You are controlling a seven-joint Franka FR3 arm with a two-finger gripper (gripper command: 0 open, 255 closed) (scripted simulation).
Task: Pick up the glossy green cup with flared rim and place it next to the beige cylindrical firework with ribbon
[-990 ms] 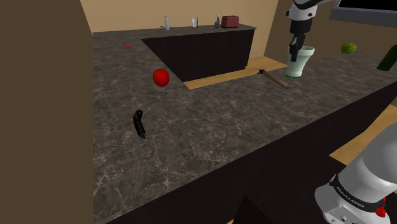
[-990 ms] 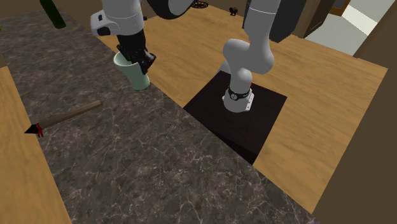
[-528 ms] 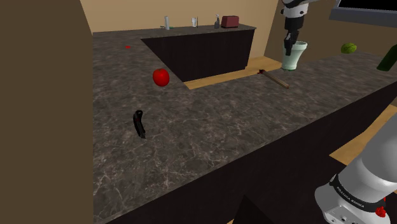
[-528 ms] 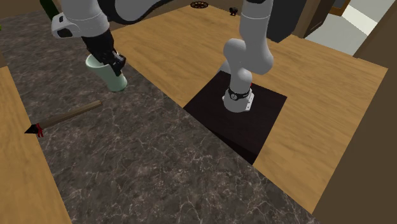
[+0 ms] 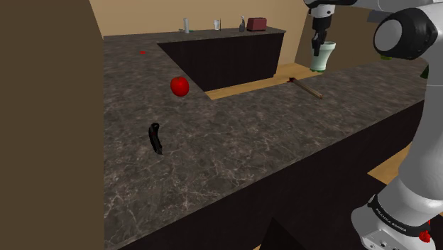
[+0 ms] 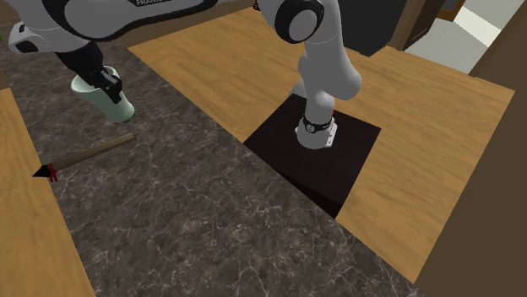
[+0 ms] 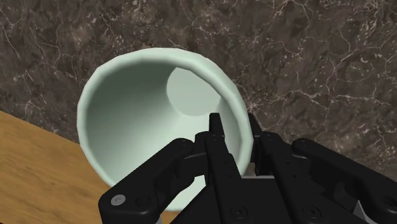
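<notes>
One pale green cup (image 7: 146, 108) is your task piece: glossy, smooth, narrow at the base and widening to a flared rim, with a flat round bottom visible inside it. It hangs from the pincer (image 7: 234, 127) above the dark marbled desk (image 5: 234, 135), tilted a little in the second exterior view.

Look at the edges next. In the wrist view the desk's edge runs right under the cup, with wooden floor (image 7: 38, 172) beyond it. In the second exterior view the cup (image 6: 114, 101) sits over the desk, and the firework (image 6: 84, 157), a brown stick with a red band and a dark pointed tip, lies near it toward that view's left, with its tip at the desk's edge. You have open marble toward that view's lower right. In the shoulder view the cup (image 5: 324, 57) is at the desk's far side, just above the firework (image 5: 307, 87). A red round thing (image 5: 179, 87) and a small black curved thing (image 5: 155, 138) lie well apart from both.

Your pincer (image 5: 316, 47) is nearly closed, one finger inside the cup and one outside, pinching its wall at the rim.
</notes>
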